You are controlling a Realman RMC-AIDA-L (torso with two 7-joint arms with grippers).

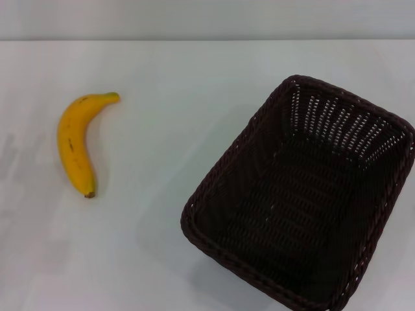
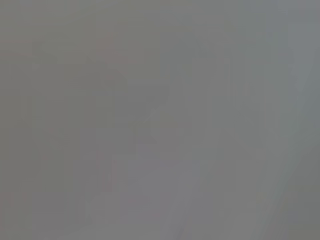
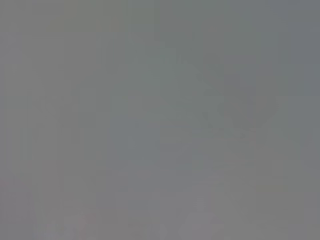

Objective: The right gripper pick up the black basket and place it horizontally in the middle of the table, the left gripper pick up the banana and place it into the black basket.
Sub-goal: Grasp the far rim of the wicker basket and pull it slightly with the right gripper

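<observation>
A yellow banana [image 1: 76, 141] with brown specks lies on the white table [image 1: 194, 97] at the left, its greenish stem pointing to the far side and its dark tip toward me. The black basket [image 1: 214, 188], a large woven rectangle, rests on the table at the right, turned at an angle, empty inside. It runs past the frame's bottom and right edges. Neither gripper shows in the head view. Both wrist views hold only a flat grey field with no object or fingers.
The table's far edge meets a pale wall [image 1: 207, 19] at the top of the head view. Bare white tabletop lies between the banana and the basket.
</observation>
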